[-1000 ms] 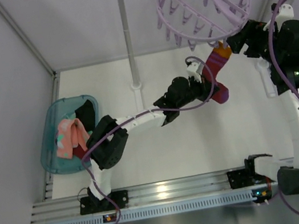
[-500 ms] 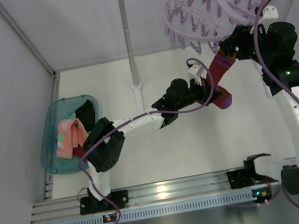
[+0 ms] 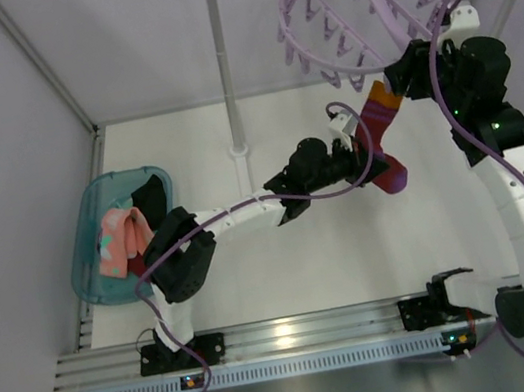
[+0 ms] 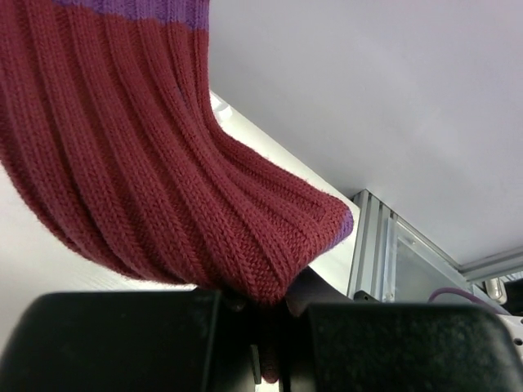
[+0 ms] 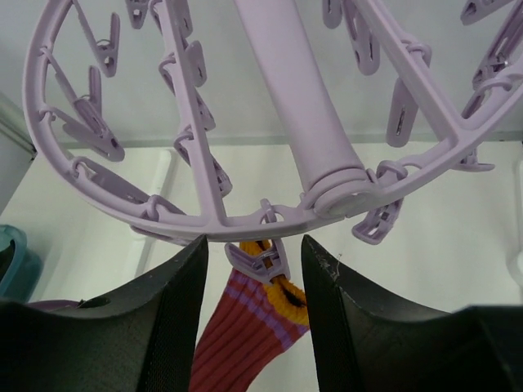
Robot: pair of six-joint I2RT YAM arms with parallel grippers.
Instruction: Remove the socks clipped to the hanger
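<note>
The lilac ring hanger (image 3: 355,2) hangs at the top right; its ring and pegs fill the right wrist view (image 5: 270,122). One dark red sock with an orange cuff and purple stripes (image 3: 377,130) hangs from a lilac peg (image 5: 260,263). My right gripper (image 5: 255,269) is open, its fingers either side of that peg and the cuff (image 5: 278,298). My left gripper (image 4: 260,314) is shut on the sock's lower part (image 4: 163,180), near its purple toe. Salmon pink (image 3: 123,241) and black (image 3: 148,196) socks lie in the teal tub (image 3: 93,271).
A white metal pole (image 3: 223,61) stands on the table behind the left arm, left of the hanger. The teal tub sits at the table's left edge. A metal rail (image 3: 286,334) runs along the near edge.
The hanger swung and tilted. My right gripper moved a little but stayed by the sock's cuff and the peg on the ring. The sock hangs straighter. My left gripper kept its hold and barely moved.
</note>
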